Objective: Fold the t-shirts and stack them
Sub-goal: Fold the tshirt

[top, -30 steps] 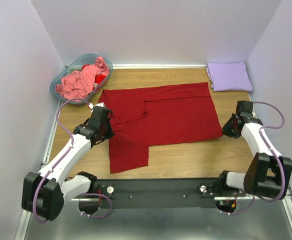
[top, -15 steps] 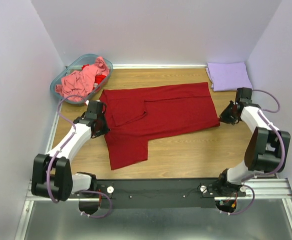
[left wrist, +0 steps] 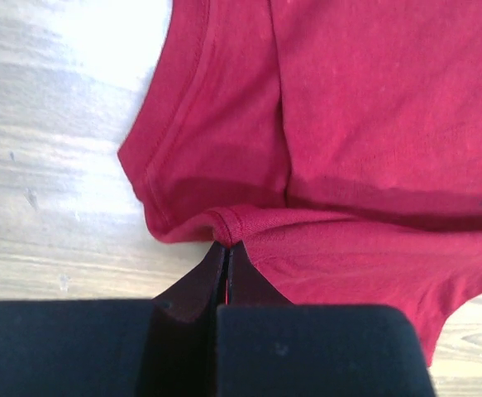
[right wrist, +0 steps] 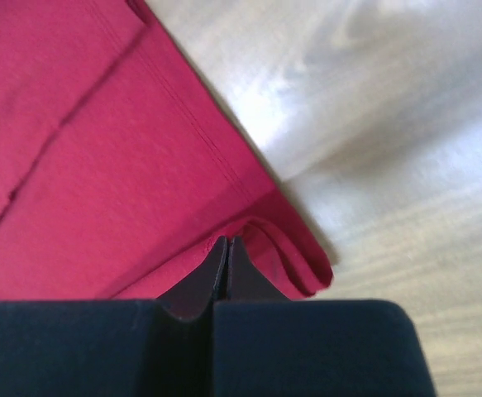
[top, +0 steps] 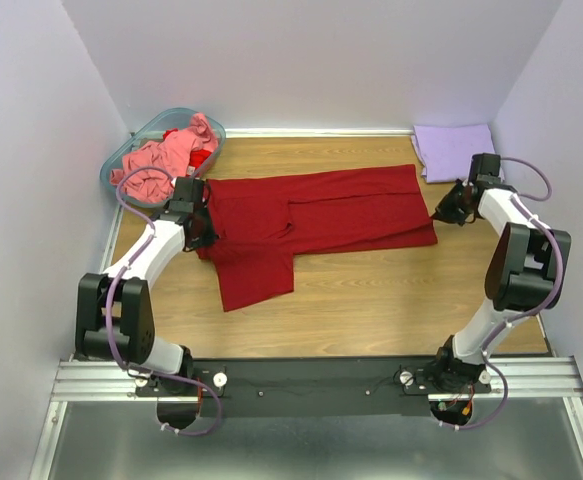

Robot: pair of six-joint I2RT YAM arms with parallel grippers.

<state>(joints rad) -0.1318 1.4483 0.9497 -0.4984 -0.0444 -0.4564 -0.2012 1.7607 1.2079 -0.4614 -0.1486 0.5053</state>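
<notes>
Both arms have swung away from their bases since the earlier frame, drawing the near edge of the dark red t-shirt [top: 321, 215] across the counter [top: 371, 310], so the cloth now lies as a narrower band than it did. The left hand [top: 201, 238] is clamped on a bunched fold at the shirt's left end; its wrist view shows the fingers pressed together with red hem pinched at their tips. The right hand [top: 439, 213] is likewise closed on the doubled corner at the right end, held just above the wood.

As for progress, I judge the job roughly a third done. The lavender t-shirt [top: 458, 152] sits folded flat in the far right corner, apart from everything else. The dark red one is mid-fold: its body is spread across the middle of the counter, while one flap hangs out toward the near side on the left, unfolded. The salmon-pink t-shirt [top: 161, 160] lies crumpled in the teal basket [top: 136, 135] at the far left, untouched by either hand. Nothing is stacked yet.
</notes>
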